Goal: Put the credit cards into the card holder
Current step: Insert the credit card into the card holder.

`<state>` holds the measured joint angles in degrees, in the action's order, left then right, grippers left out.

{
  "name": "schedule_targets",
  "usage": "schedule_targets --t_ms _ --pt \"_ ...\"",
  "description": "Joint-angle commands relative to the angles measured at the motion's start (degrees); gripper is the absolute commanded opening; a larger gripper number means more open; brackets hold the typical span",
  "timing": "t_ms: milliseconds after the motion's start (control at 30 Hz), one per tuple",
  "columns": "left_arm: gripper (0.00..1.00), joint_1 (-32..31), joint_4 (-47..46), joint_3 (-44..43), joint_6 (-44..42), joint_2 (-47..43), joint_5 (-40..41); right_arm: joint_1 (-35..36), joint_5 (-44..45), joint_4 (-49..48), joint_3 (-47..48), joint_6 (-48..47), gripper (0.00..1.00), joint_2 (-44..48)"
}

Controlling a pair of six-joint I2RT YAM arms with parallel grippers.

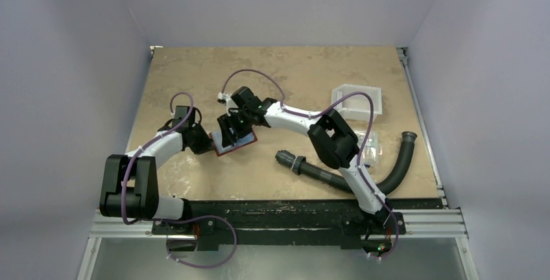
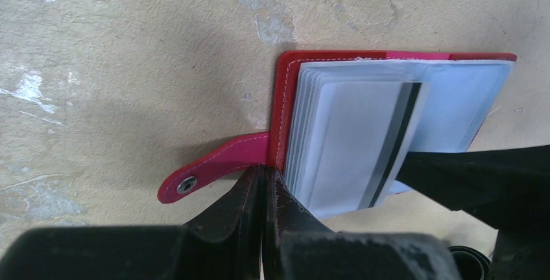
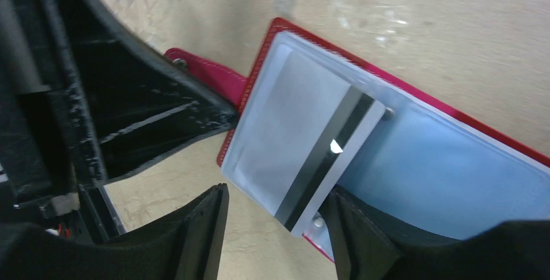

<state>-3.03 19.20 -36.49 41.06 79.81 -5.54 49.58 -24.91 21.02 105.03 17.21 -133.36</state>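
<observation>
Nearest the left wrist camera, the left end effector (image 2: 263, 179) is seen pressed together on the left edge of the red card holder (image 2: 281, 111), just beside its snap tab (image 2: 194, 179), so that the holder is pinned open on the tabletop (image 1: 292, 72). The holder is found left of the tabletop's middle, between the two arms. The right end effector (image 3: 275, 192) is held with its fingers apart on either side of a pale grey credit card (image 3: 305, 157) bearing a black stripe; no grip on the card is shown. The card is judged to be partly slid into a clear sleeve (image 3: 266, 118), with its striped end protruding. A pale blue face is seen on the holder's other half; whether that is a seated card cannot be told. The final push is judged outstanding, and no loose cards are made out elsewhere.
</observation>
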Motion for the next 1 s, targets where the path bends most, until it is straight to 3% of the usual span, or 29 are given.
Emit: schedule_targets --t_ms 0,400,567,700,900,967 --pt "0.00 0.1 0.8 1.1 -1.7 1.3 2.7 1.1 2.5 -1.7 -1.5 -3.4 0.66 1.5" --pt "0.00 0.1 1.7 0.8 -1.9 0.5 3.2 -3.2 3.9 -1.1 -4.8 -2.5 0.75 6.6" --pt "0.00 0.1 1.5 0.6 -2.0 0.7 3.0 -2.6 4.5 -0.7 -2.7 -2.7 0.73 4.4" --pt "0.00 0.1 1.5 0.3 -2.0 0.3 1.8 1.7 3.0 -1.4 0.5 -8.1 0.71 1.2" --pt "0.00 0.1 1.6 0.5 -1.7 -2.0 1.4 2.6 -2.3 -9.5 -4.2 -9.6 0.69 4.7" --pt "0.00 0.1 1.9 0.1 -1.5 -1.2 1.4 1.7 0.5 -7.8 -2.3 -8.6 0.70 4.4"
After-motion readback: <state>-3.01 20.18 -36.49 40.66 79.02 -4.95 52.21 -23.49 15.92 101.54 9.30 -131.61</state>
